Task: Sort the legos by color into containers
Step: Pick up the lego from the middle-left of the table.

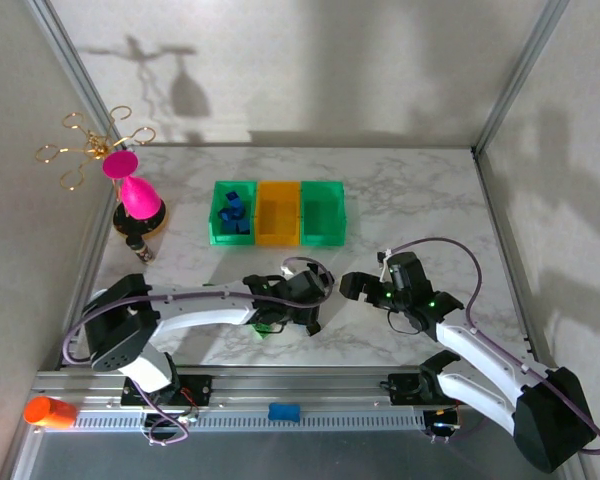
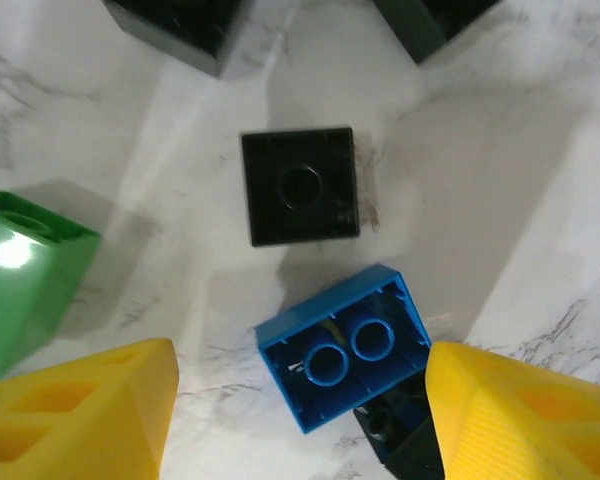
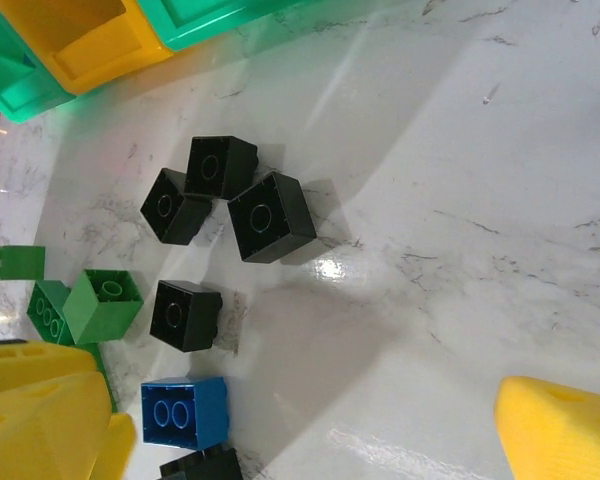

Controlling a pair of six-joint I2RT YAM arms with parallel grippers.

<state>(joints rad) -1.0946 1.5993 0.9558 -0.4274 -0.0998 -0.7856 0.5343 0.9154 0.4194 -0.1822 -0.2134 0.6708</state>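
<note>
An upside-down blue lego (image 2: 342, 345) lies on the marble between the yellow fingers (image 2: 90, 410) of my left gripper (image 2: 300, 420), which is open. Its right corner rests over a black lego (image 2: 390, 432) beside the right finger. Another black lego (image 2: 300, 186) sits just beyond, and a green lego (image 2: 25, 275) lies at the left. My right gripper (image 3: 300, 430) is open over bare marble, right of the blue lego (image 3: 184, 412), several black legos (image 3: 270, 215) and green legos (image 3: 102, 303). The containers (image 1: 278, 212) stand in a row behind; the left green one holds blue legos (image 1: 233, 212).
A pink goblet (image 1: 135, 195) and a gold wire stand (image 1: 90, 145) occupy the back left. The two grippers (image 1: 315, 300) (image 1: 352, 285) face each other closely at the table's middle. Frame posts and walls border both sides. An orange object (image 1: 48, 410) lies by the near rail.
</note>
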